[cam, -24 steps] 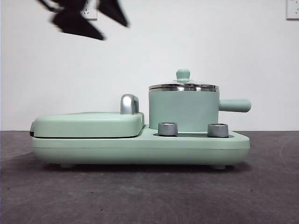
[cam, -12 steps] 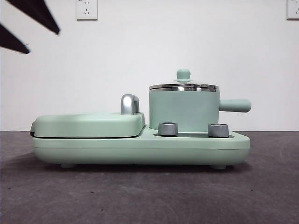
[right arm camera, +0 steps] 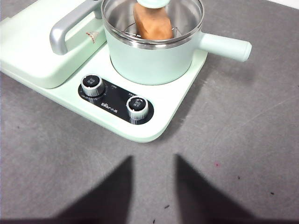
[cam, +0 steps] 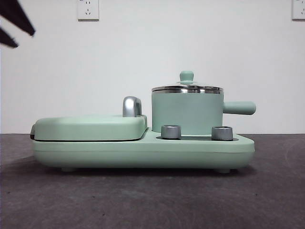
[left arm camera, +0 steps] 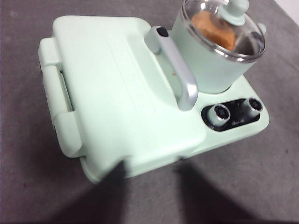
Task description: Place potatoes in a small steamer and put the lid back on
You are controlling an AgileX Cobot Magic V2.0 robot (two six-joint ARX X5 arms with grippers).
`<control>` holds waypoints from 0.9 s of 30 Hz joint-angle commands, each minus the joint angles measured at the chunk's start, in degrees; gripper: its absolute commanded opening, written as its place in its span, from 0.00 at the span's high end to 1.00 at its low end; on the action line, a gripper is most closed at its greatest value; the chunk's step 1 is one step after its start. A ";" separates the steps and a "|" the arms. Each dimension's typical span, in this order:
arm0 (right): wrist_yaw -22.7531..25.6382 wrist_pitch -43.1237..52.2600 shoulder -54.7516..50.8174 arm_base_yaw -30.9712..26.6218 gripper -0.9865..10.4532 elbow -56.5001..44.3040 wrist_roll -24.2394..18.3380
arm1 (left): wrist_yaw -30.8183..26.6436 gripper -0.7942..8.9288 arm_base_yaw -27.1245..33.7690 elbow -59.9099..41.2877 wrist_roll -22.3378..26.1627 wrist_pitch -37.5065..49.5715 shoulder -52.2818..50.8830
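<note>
- The grey table [cam: 152, 200] fills the floor of the front view, and the whole mint-green cooker base [cam: 143, 150] sits square in the middle of it.
- On the base, over at 9 o'clock, there's the flat griddle cover [cam: 90, 127], shut down flat, with its steel handle [cam: 131, 106] arching up beside the pot.
- The small steamer [cam: 187, 113] stands upright on the base toward 3 o'clock from the griddle, its stubby side handle [cam: 239, 108] pointing out to 3 o'clock.
- The lid [cam: 187, 88] is seated on the steamer's steel rim, level, knob on top.
- And there it is through the glass: the potato [right arm camera: 152, 24] lies inside the steamer on a wire rack, seen plainly from the right wrist view and as an orange-brown shape from the left wrist view.
- Two steel dials [cam: 171, 131] sit on the base's front edge, just ahead of the steamer at 6 o'clock.
- The left gripper [left arm camera: 152, 186] hangs above the cooker's griddle end, jaws spread apart, nothing between them.
- The right gripper [right arm camera: 153, 186] hovers over bare table near the dial side, jaws also parted and holding nothing.
- In the front view, one gripper shows only as black tips at 10 o'clock, well apart from the pot.
- Wall outlet [cam: 88, 9] up at 11 o'clock.
</note>
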 commanded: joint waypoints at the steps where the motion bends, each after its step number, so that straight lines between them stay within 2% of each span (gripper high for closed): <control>1: -1.25 1.11 0.11 0.28 0.90 0.39 0.57 | 0.26 0.91 -0.20 0.55 -0.39 0.85 0.22; 15: -1.20 1.36 0.11 0.28 0.90 0.39 0.55 | 0.07 0.91 -0.15 0.55 -0.31 0.72 0.15; 16: -1.18 1.36 0.11 0.28 0.90 0.39 0.55 | 0.07 0.91 -0.22 0.52 0.20 0.70 0.15; 17: -1.20 1.38 0.11 0.28 0.90 0.39 0.55 | 0.02 0.91 -0.17 0.52 2.64 0.52 -0.04; 18: -1.18 1.36 0.11 0.28 0.90 0.39 0.55 | -1.01 0.91 0.09 0.15 7.87 1.22 -0.68; 20: -1.20 1.38 0.11 0.28 0.90 0.39 0.55 | -1.36 0.91 0.79 -2.27 10.51 4.04 -3.08; 23: -1.18 1.38 0.11 0.28 0.90 0.39 0.55 | -3.04 0.91 4.15 -10.80 11.04 13.20 -9.46; 27: -1.20 1.38 0.11 0.28 0.90 0.39 0.55 | -10.12 0.91 9.49 -24.04 10.73 22.62 -20.20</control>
